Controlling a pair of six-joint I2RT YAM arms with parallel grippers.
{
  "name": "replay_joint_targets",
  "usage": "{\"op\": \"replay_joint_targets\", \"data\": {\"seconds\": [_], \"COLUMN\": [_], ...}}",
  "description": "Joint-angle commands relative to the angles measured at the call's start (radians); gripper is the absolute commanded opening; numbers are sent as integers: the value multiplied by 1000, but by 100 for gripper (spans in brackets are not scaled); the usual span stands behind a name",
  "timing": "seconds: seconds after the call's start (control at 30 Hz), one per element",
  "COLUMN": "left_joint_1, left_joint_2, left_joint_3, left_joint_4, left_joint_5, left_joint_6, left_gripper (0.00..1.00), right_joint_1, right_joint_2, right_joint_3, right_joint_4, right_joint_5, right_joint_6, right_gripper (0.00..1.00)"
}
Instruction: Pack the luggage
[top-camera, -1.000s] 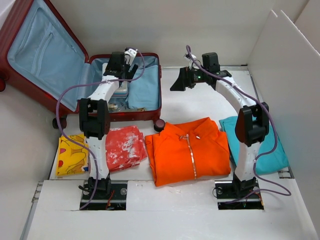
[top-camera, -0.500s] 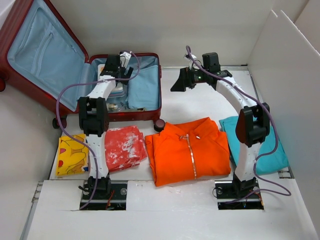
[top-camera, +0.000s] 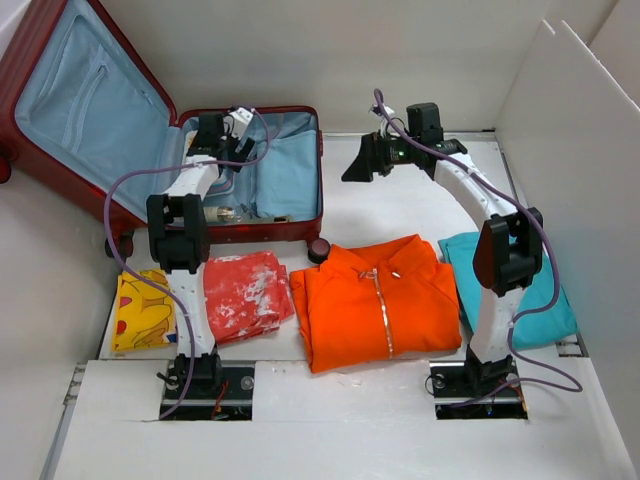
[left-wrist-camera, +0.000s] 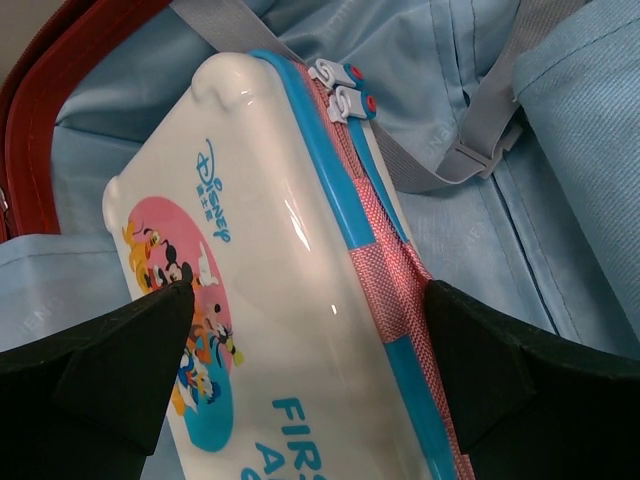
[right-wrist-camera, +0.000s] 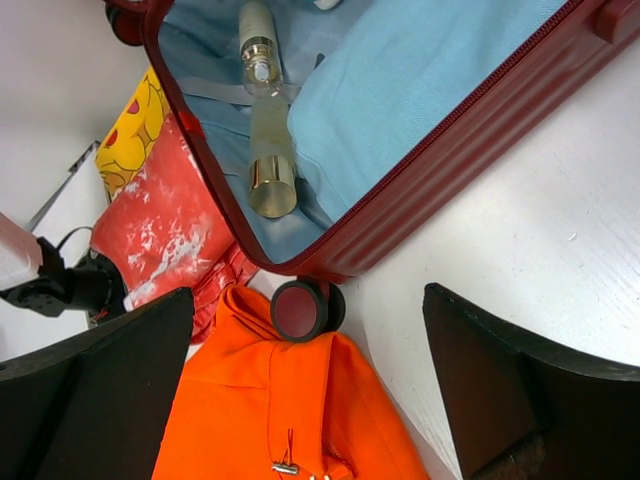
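Note:
The dark red luggage (top-camera: 270, 232) lies open at the back left, its lid leaning back and its light blue lining showing. My left gripper (top-camera: 215, 150) reaches into its base. In the left wrist view this gripper (left-wrist-camera: 310, 290) is open, its jaws wide on either side of a white Disney first-aid case (left-wrist-camera: 270, 250) that lies on the lining beside a grey strap (left-wrist-camera: 470, 150). My right gripper (top-camera: 357, 163) is open and empty, hovering over the table to the right of the luggage (right-wrist-camera: 480, 170).
Inside the luggage lie a clear bottle (right-wrist-camera: 268, 150) and a folded light blue cloth (right-wrist-camera: 400, 100). On the table are an orange jacket (top-camera: 375, 300), a red garment (top-camera: 245, 292), a yellow garment (top-camera: 140, 305) and a teal garment (top-camera: 545, 295). A luggage wheel (right-wrist-camera: 300, 310) touches the jacket's collar.
My left gripper has moved left and a little down inside the luggage. The right arm has not moved.

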Motion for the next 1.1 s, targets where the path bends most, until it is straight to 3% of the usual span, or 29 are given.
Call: {"op": "replay_joint_targets", "data": {"seconds": [0.0,0.27,0.43,0.6,0.73,0.83,0.93,1.07], "left_joint_1": [8,-21,-42,-42,-33,32,147,313], "left_joint_2": [-26,-128,-258,-370,-431,-502,-621,-821], "left_joint_3": [28,148,143,108,108,76,-36,-249], "left_joint_4": [-40,-49,-67,-171,-349,-509,-622,-647], "left_joint_5": [46,58,89,138,39,-21,67,169], "left_joint_6": [29,-7,-21,-21,-58,-130,-155,-164], "left_gripper": [99,99,99,99,99,97,90,83], "right_joint_1": [-9,-73,-95,-104,-95,-75,-46,-22], "right_joint_2": [-50,-104,-141,-223,-247,-257,-257,-196], "right_joint_3": [-2,24,24,-92,-144,-160,-148,-80], "right_joint_4": [1,-166,-303,-259,-223,-197,-197,-217], "right_joint_5": [-13,195,503,492,501,501,492,472], "right_joint_6": [-28,-48,-83,-83,-83,-74,-83,-115], "right_gripper": [100,100,100,100,100,100,100,100]}}
